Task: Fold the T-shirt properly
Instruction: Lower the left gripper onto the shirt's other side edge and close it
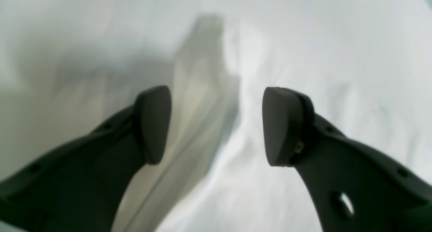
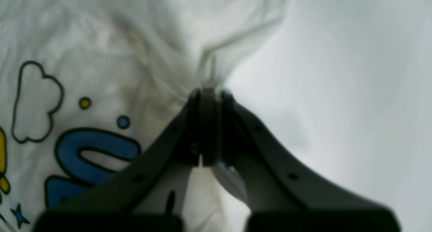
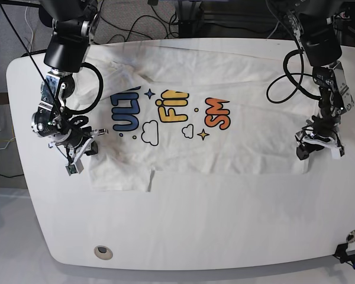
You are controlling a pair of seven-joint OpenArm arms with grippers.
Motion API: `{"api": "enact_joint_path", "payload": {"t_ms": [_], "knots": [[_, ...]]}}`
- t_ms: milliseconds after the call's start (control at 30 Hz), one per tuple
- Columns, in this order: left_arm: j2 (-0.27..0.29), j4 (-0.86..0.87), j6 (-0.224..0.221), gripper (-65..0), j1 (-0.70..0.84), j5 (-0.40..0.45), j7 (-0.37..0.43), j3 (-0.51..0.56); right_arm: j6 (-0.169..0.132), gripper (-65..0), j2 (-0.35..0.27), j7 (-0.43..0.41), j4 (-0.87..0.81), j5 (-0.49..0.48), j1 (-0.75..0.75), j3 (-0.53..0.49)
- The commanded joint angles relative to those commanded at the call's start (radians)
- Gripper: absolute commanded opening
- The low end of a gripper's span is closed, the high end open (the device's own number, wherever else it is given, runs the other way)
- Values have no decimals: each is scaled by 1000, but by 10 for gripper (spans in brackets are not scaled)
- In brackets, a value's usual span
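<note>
With right gripper [image 2: 212, 127] clamped on T-shirt [image 3: 183, 148] fabric, center open left gripper [image 1: 217, 125] over the ridge toward twelve o'clock.

A white table [image 3: 195, 225] stands on grey floor [image 3: 12, 236].

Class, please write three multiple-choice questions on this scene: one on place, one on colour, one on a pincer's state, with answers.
1. In the base view, the word "SM" is:
A) left of "ULT"
B) right of "FIN"
C) below both arms

2. The letters "SM" are:
A) blue
B) green
C) orange

3. The left pincer is:
A) open
B) shut on a sleeve
C) out of view

1: B, since "SM" sits beyond "FIN" on the shirt.
2: C, orange fill shows inside dark outlines.
3: A, the left pincer's fingertips stand apart, white cloth visible between them.
</note>
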State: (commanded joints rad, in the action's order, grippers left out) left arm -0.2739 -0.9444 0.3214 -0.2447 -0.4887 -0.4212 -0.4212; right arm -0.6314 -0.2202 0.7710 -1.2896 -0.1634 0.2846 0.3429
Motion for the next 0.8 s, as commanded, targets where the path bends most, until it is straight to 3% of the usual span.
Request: {"api": "enact_joint_path", "payload": {"t_ms": [300, 400, 500, 800], "knots": [[18, 14, 6, -250, -8, -6, -2, 2, 0, -650, 2, 0, 0, 0, -2, 0], [23, 14, 66, -262, -6, -6, -6, 2, 0, -650, 2, 0, 0, 0, -2, 0], [48, 12, 103, -328, -5, -3, -8, 2, 0, -650, 2, 0, 0, 0, -2, 0], [49, 12, 115, -367, -5, -6, -3, 43, 0, -650, 2, 0, 0, 0, -2, 0]]}}
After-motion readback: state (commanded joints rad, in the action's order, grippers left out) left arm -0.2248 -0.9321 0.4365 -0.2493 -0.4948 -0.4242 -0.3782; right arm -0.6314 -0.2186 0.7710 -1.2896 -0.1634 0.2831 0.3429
